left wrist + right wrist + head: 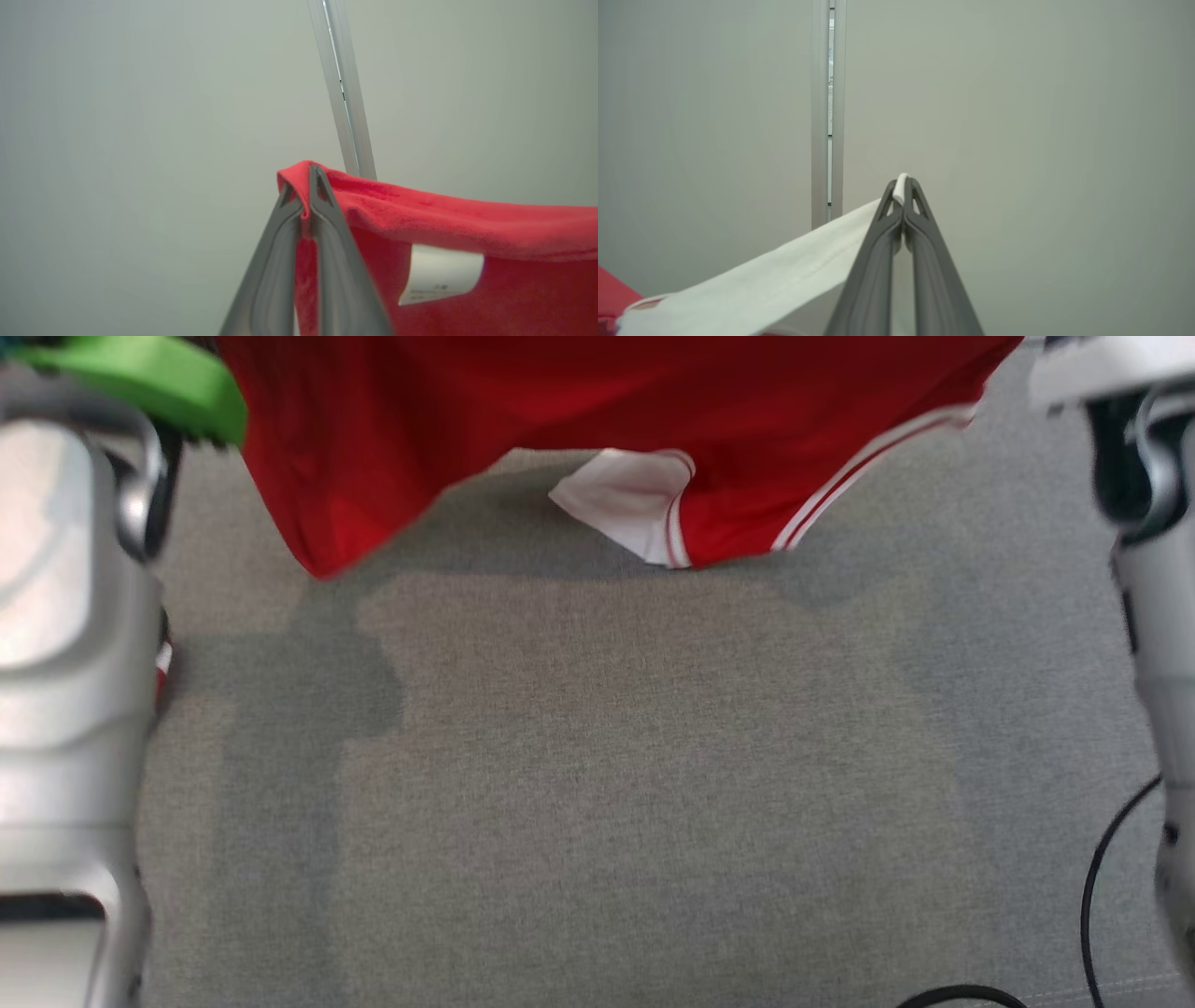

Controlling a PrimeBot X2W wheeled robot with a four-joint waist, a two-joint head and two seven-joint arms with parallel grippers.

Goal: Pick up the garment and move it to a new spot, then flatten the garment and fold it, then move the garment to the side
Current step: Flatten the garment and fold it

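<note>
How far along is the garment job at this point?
Done: the red garment is picked up, hanging over the grey surface. In hand: left gripper pinches its red edge, right gripper its white trim. Left: laying it down, flattening, folding, moving aside.

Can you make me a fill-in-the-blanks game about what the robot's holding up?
1. The garment hangs above a ___ surface.
2. The left claw is shut on its ___ cloth.
3. The right claw is shut on its ___ trim.

Missing words: grey; red; white.
</note>
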